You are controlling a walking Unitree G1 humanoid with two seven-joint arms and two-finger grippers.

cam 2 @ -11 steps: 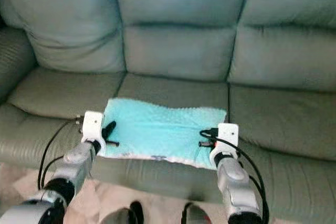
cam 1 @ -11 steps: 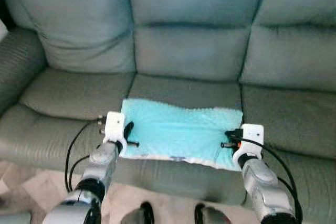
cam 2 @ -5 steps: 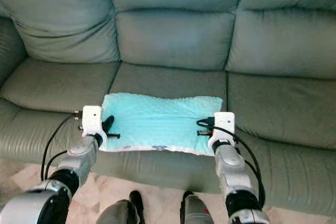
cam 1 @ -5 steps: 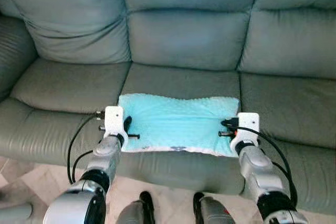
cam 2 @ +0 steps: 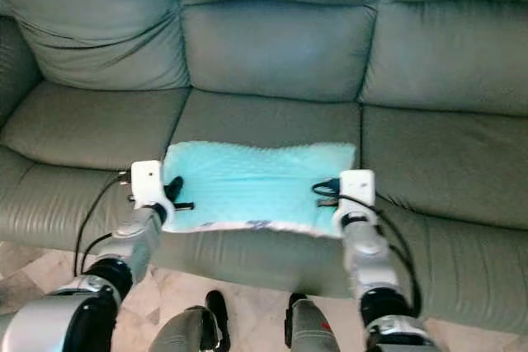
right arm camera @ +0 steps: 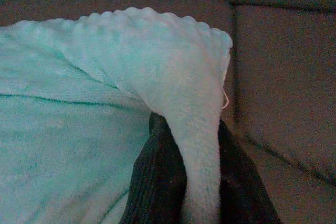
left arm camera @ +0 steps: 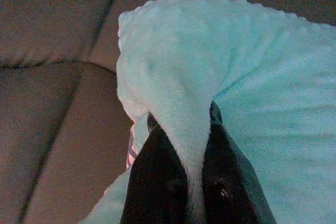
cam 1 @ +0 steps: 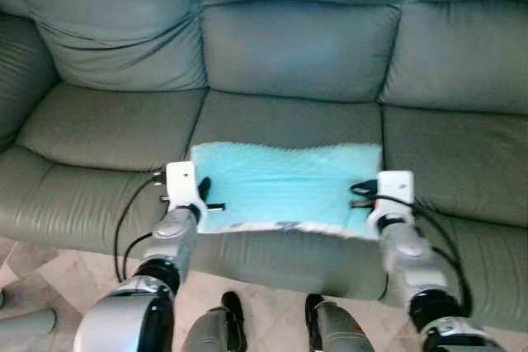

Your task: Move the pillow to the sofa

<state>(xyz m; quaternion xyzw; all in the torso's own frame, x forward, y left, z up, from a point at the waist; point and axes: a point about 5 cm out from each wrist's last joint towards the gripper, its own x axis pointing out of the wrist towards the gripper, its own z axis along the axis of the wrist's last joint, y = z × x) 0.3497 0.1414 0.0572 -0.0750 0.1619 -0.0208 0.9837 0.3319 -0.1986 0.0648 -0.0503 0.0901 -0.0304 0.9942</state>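
Note:
A flat, fuzzy turquoise pillow [cam 1: 285, 187] is stretched between my two grippers over the front of the grey-green sofa's [cam 1: 115, 129] middle seat cushion. My left gripper [cam 1: 203, 194] is shut on the pillow's left edge, and its black fingers [left arm camera: 157, 177] pinch a fold of the fabric [left arm camera: 184, 114]. At the opposite edge my right gripper [cam 1: 360, 195] is shut on the pillow too, with a ridge of fabric [right arm camera: 199, 145] squeezed between its fingers [right arm camera: 157, 182]. The near edge of the pillow hangs just over the front of the seat.
The sofa has three seat cushions and three back cushions [cam 1: 297, 39], with an armrest [cam 1: 16, 72] at the far left. Pale tiled floor [cam 1: 33, 286] lies in front of it, and my feet [cam 1: 231, 319] stand close to the sofa base.
The view has shifted a little as I moved. The pillow sits slightly lower and flatter over the middle seat. Both grippers keep their hold on its edges.

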